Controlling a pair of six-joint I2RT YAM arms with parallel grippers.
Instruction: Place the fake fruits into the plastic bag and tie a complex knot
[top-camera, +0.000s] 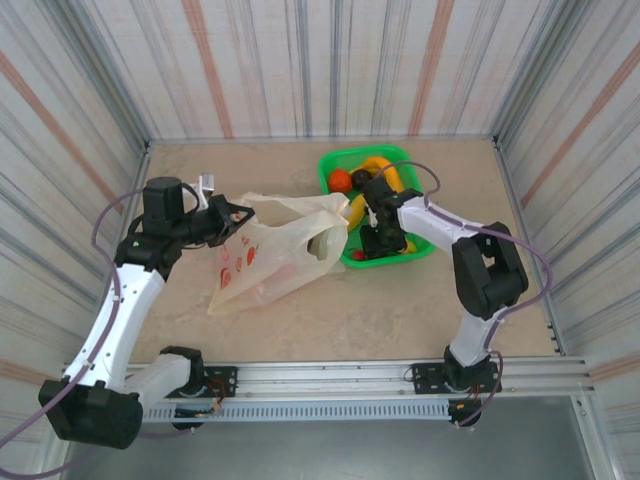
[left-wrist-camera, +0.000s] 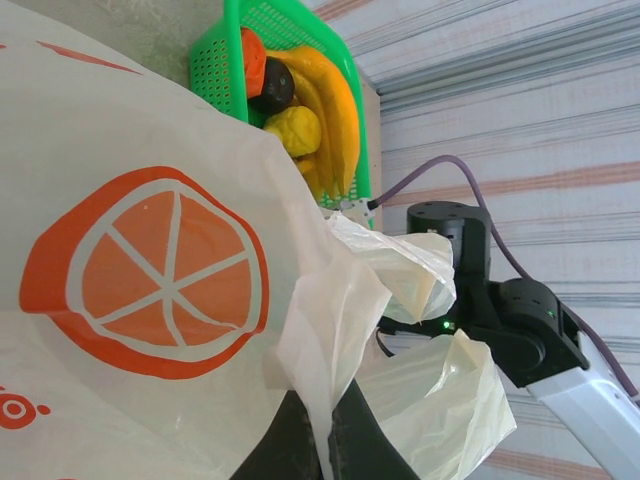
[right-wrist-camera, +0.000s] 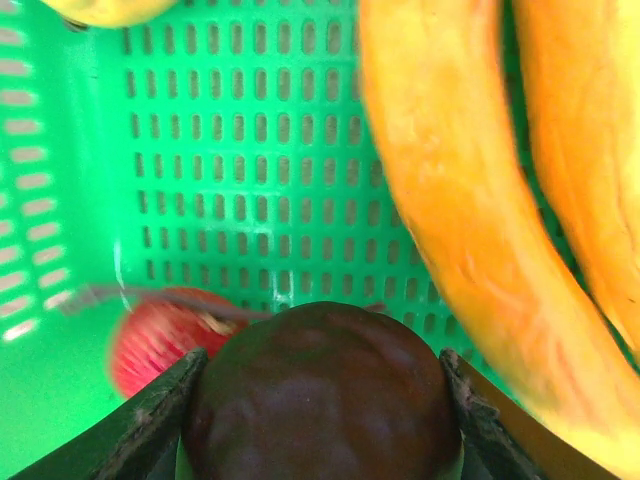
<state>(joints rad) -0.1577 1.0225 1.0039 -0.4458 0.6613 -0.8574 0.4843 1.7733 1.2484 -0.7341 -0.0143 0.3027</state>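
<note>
1. The right gripper (right-wrist-camera: 320, 372) hung low inside the basket (right-wrist-camera: 250, 150), its fingers (right-wrist-camera: 150, 425) set on either side of a dark fruit (right-wrist-camera: 322, 395). As far as I could judge, both pads pressed against its sides.
2. That dark fruit sat on the basket floor. A blurred red piece (right-wrist-camera: 150, 345) lay just beside it, and two bananas (right-wrist-camera: 450, 180) ran along the other side.
3. The left gripper (top-camera: 232, 212) was pressed together on a fold of the bag (top-camera: 275, 245). My left wrist view showed the thin film running down between its dark fingers.
4. The bag was held up by the left gripper, left of the basket, between the two arms. Its open end faced the basket and reached that basket's near-left rim.
5. From above I saw more fruit in the far end of the basket: an orange-red piece (top-camera: 340, 180) with the bananas beside it.
6. In my left wrist view the bag's printed orange slice (left-wrist-camera: 150, 280) was close to the lens. A round yellow piece (left-wrist-camera: 292, 130) showed in the basket past the bag's edge.
</note>
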